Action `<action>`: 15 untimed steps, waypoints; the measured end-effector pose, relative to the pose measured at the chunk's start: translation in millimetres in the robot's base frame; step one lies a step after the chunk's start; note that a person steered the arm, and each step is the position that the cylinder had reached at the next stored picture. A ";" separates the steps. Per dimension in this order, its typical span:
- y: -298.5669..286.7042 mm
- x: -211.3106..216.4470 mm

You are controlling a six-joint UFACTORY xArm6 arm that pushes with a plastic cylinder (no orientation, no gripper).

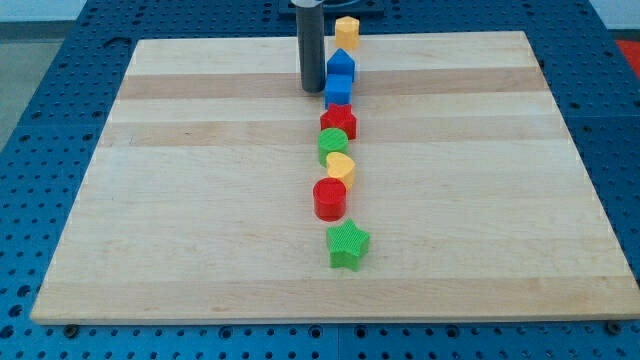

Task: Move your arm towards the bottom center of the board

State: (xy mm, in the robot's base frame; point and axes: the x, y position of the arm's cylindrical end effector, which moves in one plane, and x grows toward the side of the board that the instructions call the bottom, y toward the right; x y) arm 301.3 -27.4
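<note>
Board [200,200] of pale wood, my tip [313,91] near its top, just left of blue blocks [339,80]; no hand visible.

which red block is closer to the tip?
The red star, upper one in the column, just below the blue blocks. My tip is up there; the red cylinder sits farther down, near the green star.

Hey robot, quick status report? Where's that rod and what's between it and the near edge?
My tip at the view's top, left of the blue blocks. Board bottom center not reached. Block column down the middle, ending at the green star, beside the path.
</note>
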 end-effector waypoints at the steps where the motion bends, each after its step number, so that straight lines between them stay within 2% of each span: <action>1: -10.4 -10.6; 2: -31.1 -28.6; 3: -31.2 -28.6; 4: -89.6 -28.1; 5: -127.4 36.3; 6: -127.6 153.9; 7: -140.4 219.3; 8: -104.5 285.2; 9: -63.1 317.6; 10: -8.9 317.1; 11: 16.1 317.4; 15: 58.7 313.1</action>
State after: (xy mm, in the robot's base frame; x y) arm 614.4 31.3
